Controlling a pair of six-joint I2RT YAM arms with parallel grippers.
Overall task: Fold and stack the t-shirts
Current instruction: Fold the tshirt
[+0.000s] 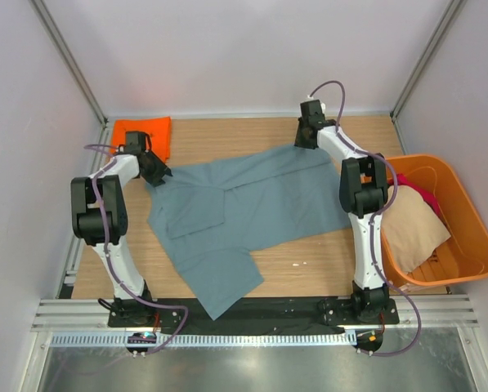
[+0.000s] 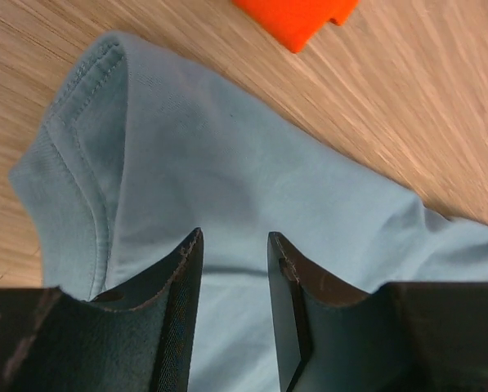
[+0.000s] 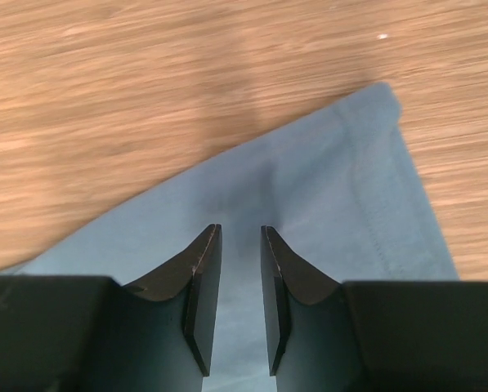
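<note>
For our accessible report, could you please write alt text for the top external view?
A large grey-blue t-shirt lies rumpled on a wooden table, the left end effector and right end effector at its two far corners. A folded orange t-shirt lies far left; an orange tub holding clothes stands right.

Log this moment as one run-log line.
grey-blue t-shirt: spread on table | left gripper: open over its far-left edge | right gripper: open over its far-right corner | orange t-shirt: far-left table corner

Orange t-shirt runs off the top edge.
</note>
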